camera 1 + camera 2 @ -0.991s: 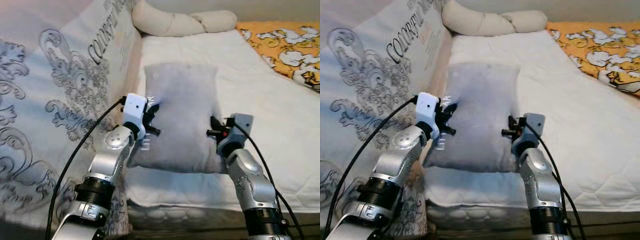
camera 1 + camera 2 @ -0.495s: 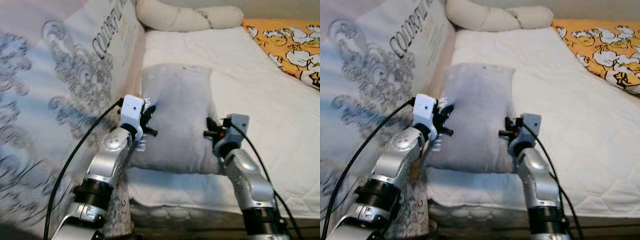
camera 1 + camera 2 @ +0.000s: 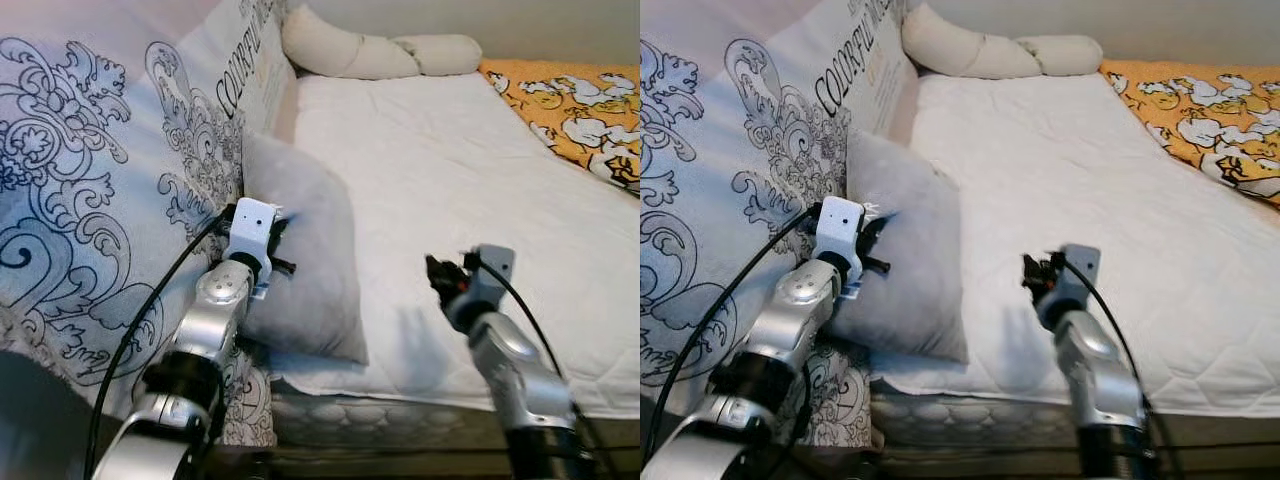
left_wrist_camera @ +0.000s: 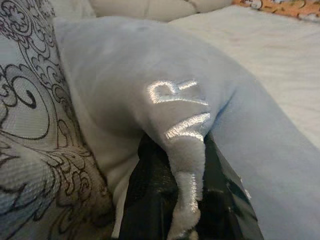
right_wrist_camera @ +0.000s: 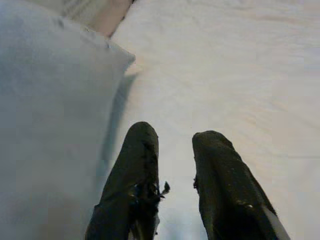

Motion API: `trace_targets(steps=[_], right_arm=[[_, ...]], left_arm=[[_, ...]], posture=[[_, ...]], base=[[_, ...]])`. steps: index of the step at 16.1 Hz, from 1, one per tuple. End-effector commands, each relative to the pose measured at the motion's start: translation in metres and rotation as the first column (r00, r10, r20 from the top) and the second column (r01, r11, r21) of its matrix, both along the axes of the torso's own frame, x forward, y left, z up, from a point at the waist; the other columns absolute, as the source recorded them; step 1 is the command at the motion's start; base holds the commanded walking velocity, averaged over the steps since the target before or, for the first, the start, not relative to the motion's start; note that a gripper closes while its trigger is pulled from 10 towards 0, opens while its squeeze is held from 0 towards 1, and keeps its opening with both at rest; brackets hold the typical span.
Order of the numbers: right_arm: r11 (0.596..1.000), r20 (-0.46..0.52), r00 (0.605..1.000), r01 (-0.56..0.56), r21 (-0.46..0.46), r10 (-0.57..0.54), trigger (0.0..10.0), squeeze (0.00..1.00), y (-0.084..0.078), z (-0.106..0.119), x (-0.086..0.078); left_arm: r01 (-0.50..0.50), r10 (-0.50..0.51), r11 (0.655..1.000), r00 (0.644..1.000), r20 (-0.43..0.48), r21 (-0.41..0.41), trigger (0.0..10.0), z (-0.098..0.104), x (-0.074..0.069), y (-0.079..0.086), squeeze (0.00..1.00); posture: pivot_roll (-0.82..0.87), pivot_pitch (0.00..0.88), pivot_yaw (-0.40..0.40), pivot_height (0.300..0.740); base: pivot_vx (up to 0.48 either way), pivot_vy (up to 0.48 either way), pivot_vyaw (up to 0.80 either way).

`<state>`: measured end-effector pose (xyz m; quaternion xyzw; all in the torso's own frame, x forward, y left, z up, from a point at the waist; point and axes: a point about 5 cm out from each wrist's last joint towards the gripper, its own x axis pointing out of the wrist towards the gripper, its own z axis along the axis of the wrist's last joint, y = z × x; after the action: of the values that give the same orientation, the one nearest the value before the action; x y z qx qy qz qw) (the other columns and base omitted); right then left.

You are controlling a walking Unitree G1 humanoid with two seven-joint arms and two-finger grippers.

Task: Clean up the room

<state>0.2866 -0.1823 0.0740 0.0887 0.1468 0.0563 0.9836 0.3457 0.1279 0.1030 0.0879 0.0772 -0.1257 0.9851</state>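
The left gripper (image 4: 185,200) pinches a fold of the soft grey plush pillow (image 3: 305,260), which leans between its jaws against the patterned upright mattress (image 3: 90,200). The right gripper (image 5: 172,165) hovers with jaws spread over the white quilted bed (image 3: 450,170), the pillow just beside them.

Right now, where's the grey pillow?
The grey pillow leans against the patterned headboard at the mattress's left edge, pinched by the left pincer.

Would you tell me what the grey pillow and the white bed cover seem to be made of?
Grey pillow: apparently soft plush fabric, matte, creasing where the left gripper pinches it, with shiny embroidered letters. White bed cover: likely quilted cotton or polyester, matte, with stitched lines.
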Motion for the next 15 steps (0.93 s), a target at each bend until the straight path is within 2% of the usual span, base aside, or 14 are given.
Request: trace_targets(steps=[1, 2, 3, 4, 5, 7, 9, 10, 11, 15], right_arm=[[0.997, 0.051, 0.997, -0.058, -0.048, 0.060, 10.0, 1.00, 0.002, 0.006, 0.000], [0.995, 0.066, 0.994, -0.078, -0.063, 0.082, 10.0, 1.00, 0.002, 0.008, 0.000], [0.977, 0.094, 0.974, -0.200, -0.072, 0.206, 10.0, 1.00, 0.006, 0.015, -0.006], [0.950, 0.117, 0.944, -0.304, -0.067, 0.310, 10.0, 1.00, 0.010, 0.019, -0.011], [0.899, 0.140, 0.888, -0.434, -0.061, 0.438, 10.0, 1.00, 0.013, 0.027, -0.019], [0.856, 0.147, 0.844, -0.512, -0.069, 0.516, 10.0, 1.00, 0.013, 0.032, -0.024], [0.858, 0.167, 0.842, -0.497, -0.126, 0.513, 10.0, 1.00, 0.003, 0.039, -0.021], [0.858, 0.167, 0.842, -0.497, -0.126, 0.513, 10.0, 1.00, 0.003, 0.039, -0.021], [0.850, 0.174, 0.832, -0.514, -0.116, 0.527, 10.0, 1.00, 0.002, 0.043, -0.020], [0.826, 0.171, 0.808, -0.555, -0.101, 0.564, 10.0, 1.00, 0.003, 0.044, -0.025]], left_arm=[[-0.014, 0.013, 1.000, 0.998, 0.054, 0.024, 10.0, 0.011, 0.007, 0.003, 0.00], [-0.015, 0.014, 0.999, 0.998, 0.055, 0.030, 10.0, 0.011, 0.008, 0.003, 0.00], [0.005, -0.010, 0.997, 0.998, 0.068, 0.071, 10.0, 0.012, 0.011, 0.002, 0.00], [0.021, -0.030, 0.993, 0.996, 0.079, 0.116, 10.0, 0.013, 0.014, 0.001, 0.00], [0.041, -0.059, 0.984, 0.993, 0.101, 0.175, 10.0, 0.017, 0.019, 0.001, 0.00], [0.048, -0.078, 0.972, 0.989, 0.124, 0.231, 10.0, 0.024, 0.024, 0.001, 0.00], [0.058, -0.117, 0.946, 0.979, 0.170, 0.320, 10.0, 0.041, 0.034, 0.002, 0.00], [0.058, -0.117, 0.946, 0.979, 0.170, 0.320, 10.0, 0.041, 0.034, 0.002, 0.00], [0.053, -0.123, 0.937, 0.975, 0.185, 0.344, 10.0, 0.049, 0.039, 0.003, 0.00], [0.039, -0.130, 0.901, 0.974, 0.183, 0.431, 10.0, 0.055, 0.043, 0.012, 0.00]], posture=[[-0.08, 0.000, 0.010, 0.740], [-0.08, 0.000, 0.010, 0.740], [-0.08, 0.000, 0.012, 0.740], [-0.08, 0.000, 0.012, 0.740], [-0.08, 0.000, 0.013, 0.740], [-0.09, 0.000, 0.014, 0.740], [-0.09, 0.000, 0.008, 0.740], [-0.09, 0.000, 0.008, 0.740], [-0.09, 0.000, 0.010, 0.740], [-0.09, 0.000, 0.025, 0.740]], base=[[0.000, 0.000, 0.00], [0.000, 0.000, 0.00], [0.000, 0.000, 0.00], [0.000, 0.000, 0.00], [0.000, 0.000, 0.00], [0.000, 0.000, 0.00], [0.000, 0.000, 0.00], [0.000, 0.000, 0.00], [0.000, 0.000, 0.00], [0.000, 0.000, 0.00]])
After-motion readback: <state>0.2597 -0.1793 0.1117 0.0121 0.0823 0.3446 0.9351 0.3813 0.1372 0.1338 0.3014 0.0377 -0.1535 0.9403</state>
